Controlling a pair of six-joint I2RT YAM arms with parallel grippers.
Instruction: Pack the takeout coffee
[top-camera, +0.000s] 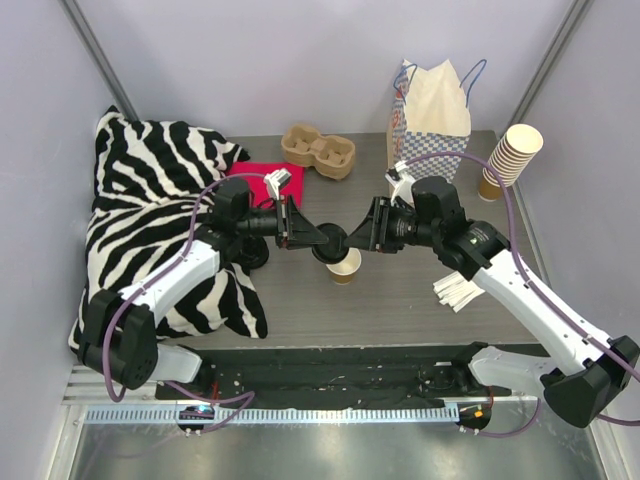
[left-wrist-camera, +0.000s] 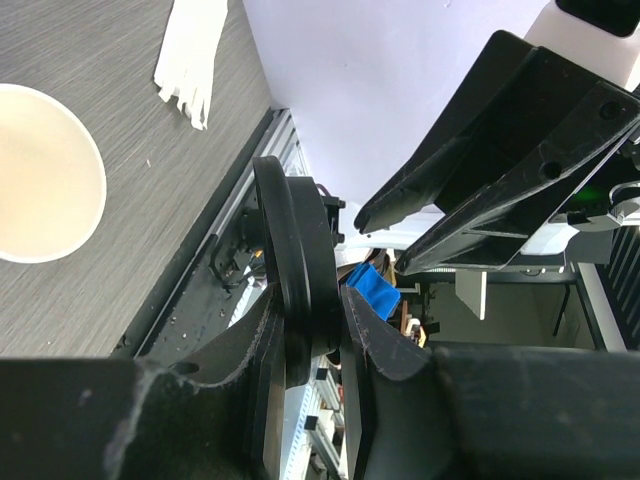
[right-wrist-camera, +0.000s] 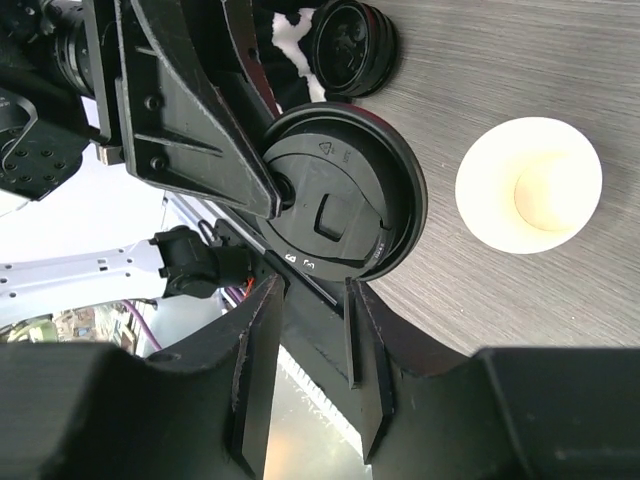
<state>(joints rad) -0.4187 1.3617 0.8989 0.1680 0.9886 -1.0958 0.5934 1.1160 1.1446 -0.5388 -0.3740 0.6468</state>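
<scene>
**Clearance.** The bare grey table (top-camera: 400, 320) lies open in the lower centre of the overhead view, between the takeout cup (top-camera: 345, 265) and the near rail. The cup stands upright at frame centre, uncovered, its rim free all round. White paper strips (top-camera: 458, 290) lie to its right, beside the right forearm. A second round black piece (top-camera: 250, 252) sits to its left, at the edge of the zebra cloth (top-camera: 150, 200).

**Arms.** Both forearms reach inward from the lower corners and meet tip to tip at frame centre. The left gripper (top-camera: 318, 240) pinches the black lid (top-camera: 333, 240), one finger lying across its face. The lid is off the cup, held in the air just up-left of it. The right gripper (top-camera: 357, 238) points at the lid from the right. Its fingers (right-wrist-camera: 255, 370) stand partly spread with a gap between them, tips beside the lid's edge and nothing clamped. Whether they touch the lid cannot be told.

**Surroundings.** The far edge, upper centre, carries three items — a red cloth (top-camera: 262, 172), a pulp cup carrier (top-camera: 318, 150) and a paper bag (top-camera: 432, 115) with a checked print. A leaning stack of lidless cups (top-camera: 510, 155) stands at upper right. Pale walls close the table in on three sides.
</scene>
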